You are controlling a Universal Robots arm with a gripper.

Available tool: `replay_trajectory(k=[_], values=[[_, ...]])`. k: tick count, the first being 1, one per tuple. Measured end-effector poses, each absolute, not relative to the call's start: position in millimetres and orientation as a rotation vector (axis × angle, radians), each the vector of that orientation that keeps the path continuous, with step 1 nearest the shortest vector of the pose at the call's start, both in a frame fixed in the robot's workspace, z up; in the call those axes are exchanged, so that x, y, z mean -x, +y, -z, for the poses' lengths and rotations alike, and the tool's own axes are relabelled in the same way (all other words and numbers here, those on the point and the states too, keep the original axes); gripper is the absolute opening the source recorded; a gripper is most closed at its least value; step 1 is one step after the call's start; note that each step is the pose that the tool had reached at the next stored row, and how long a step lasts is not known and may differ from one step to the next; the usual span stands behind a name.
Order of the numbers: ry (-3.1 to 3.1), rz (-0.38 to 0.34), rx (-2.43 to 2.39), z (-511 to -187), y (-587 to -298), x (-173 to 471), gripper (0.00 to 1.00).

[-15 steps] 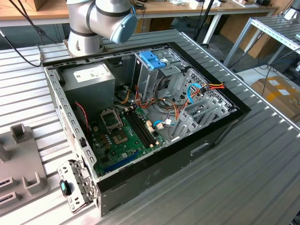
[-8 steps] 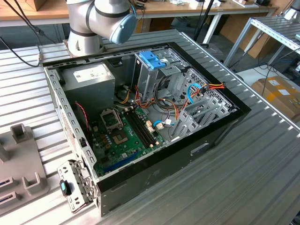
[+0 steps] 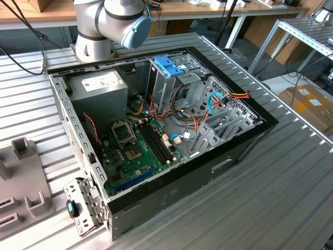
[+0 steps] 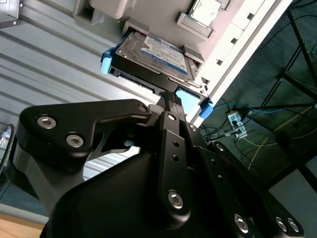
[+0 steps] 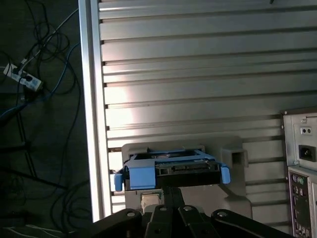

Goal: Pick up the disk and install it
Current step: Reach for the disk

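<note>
The disk (image 4: 153,52) (image 5: 171,168) stands on edge in a grey holder (image 4: 158,20) (image 5: 233,158), label facing sideways, with its blue rails sticking out past the holder's open end. The holder sits on a ribbed metal table (image 4: 49,59) (image 5: 198,74), close to the table's edge, and beyond that edge, below the holder, cables (image 5: 29,84) trail over a dark floor. The gripper (image 4: 169,95) (image 5: 171,191) is right at the holder's open end, its tip against the near edge of the disk in both wrist views; it is shut and not grasping the disk. The back panel of a computer case (image 5: 302,173) stands to one side of the holder, with bare table between them. In the exterior view the case (image 3: 171,192) lies open, showing a green circuit board (image 3: 138,151), a grey power box (image 3: 99,86) and a metal cage topped by a blue bracket (image 3: 169,66), with the arm's base (image 3: 114,21) behind it.
</note>
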State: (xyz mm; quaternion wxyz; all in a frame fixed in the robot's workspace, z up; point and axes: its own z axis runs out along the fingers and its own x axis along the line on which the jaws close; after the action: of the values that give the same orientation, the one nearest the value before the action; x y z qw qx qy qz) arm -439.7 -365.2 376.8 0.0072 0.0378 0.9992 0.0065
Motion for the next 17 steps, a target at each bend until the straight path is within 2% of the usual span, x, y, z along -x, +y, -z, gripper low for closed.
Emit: replay_trajectory(k=[17], values=[[3.133,-0.012,-0.06,-368,-359,453,0.11]])
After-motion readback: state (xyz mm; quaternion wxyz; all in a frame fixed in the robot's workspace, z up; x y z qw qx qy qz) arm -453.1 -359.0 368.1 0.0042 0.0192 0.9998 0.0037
